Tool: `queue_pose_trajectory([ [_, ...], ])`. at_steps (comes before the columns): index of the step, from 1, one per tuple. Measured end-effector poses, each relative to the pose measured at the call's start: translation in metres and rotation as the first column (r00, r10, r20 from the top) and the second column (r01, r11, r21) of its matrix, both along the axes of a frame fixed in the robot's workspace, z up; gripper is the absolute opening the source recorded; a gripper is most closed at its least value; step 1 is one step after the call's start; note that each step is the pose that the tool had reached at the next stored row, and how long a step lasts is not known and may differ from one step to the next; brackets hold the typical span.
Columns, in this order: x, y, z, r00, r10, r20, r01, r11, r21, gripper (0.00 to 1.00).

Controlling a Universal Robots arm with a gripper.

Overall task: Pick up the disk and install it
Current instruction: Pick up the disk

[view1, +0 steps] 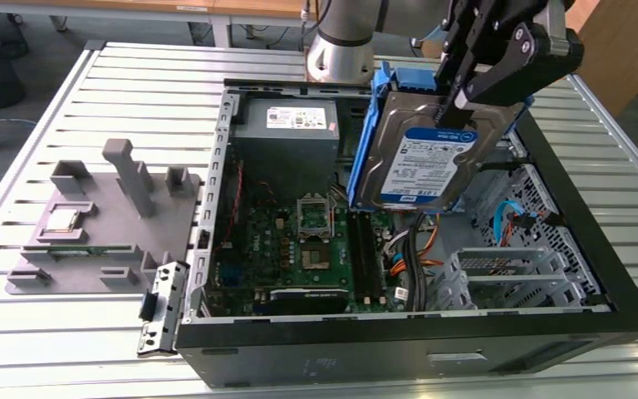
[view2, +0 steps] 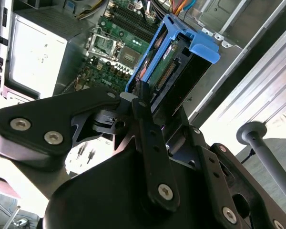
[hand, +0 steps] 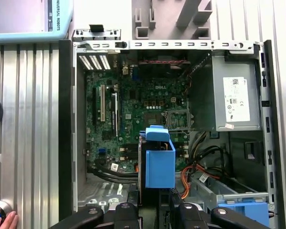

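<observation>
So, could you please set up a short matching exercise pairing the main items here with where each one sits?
Things: 1 disk; 2 power supply; 3 motherboard; 4 grey fixture.
Places: A on the table outside the case; B held by the gripper above the case; C flat on the case floor; D in a corner of the case.
Pairs: 1-B, 2-D, 3-C, 4-A.

You had a slatted metal table [view1: 42, 341] carrying the open computer case [view1: 408, 341], with a grey plastic fixture [view1: 120, 237] toward the exterior view's left and a small metal bracket [view1: 162, 307] just beside the case.
</observation>
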State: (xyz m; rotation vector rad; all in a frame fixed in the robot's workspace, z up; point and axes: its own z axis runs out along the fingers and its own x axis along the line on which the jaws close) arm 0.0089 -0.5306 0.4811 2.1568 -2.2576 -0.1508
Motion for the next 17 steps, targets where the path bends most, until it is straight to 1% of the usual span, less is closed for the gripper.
queue_pose_trajectory([
  [9, 0.0003, -0.0164, 0.0, 1.0, 0.0, 0.0, 0.0, 1.0, 0.0006, 0.35],
  [17, 0.0005, -0.029, -0.0001, 1.0, 0.0, 0.0, 0.0, 1.0, 0.0008, 0.35],
])
